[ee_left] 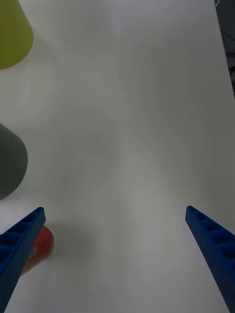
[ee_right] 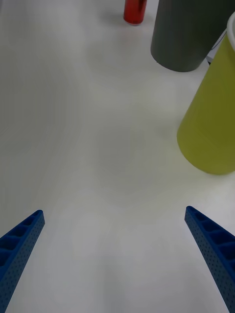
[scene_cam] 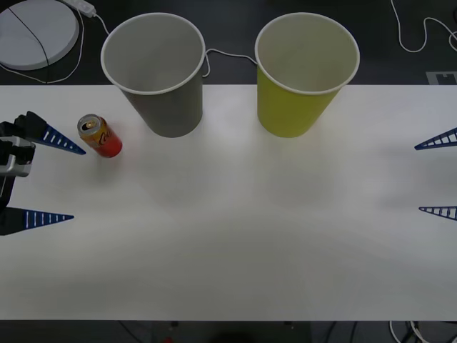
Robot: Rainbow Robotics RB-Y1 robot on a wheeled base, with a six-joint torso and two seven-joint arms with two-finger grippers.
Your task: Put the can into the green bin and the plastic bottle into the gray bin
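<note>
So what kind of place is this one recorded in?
Probably a lab test bench: a plain white table holding a large gray tapered bin, a yellow-green one, with loose white cables on the dark floor.

The left gripper (ee_left: 115, 244) has its two blue ribbed fingers (ee_left: 22, 244) spread wide apart over the white table (ee_left: 137, 122). The can (ee_left: 41, 247) stands just beside one finger, partly hidden behind it, at about 10 o'clock from the gripper. The gray bin (ee_left: 10, 166) is further on at 11 o'clock, and the green bin (ee_left: 12, 36) is beyond it.
</note>
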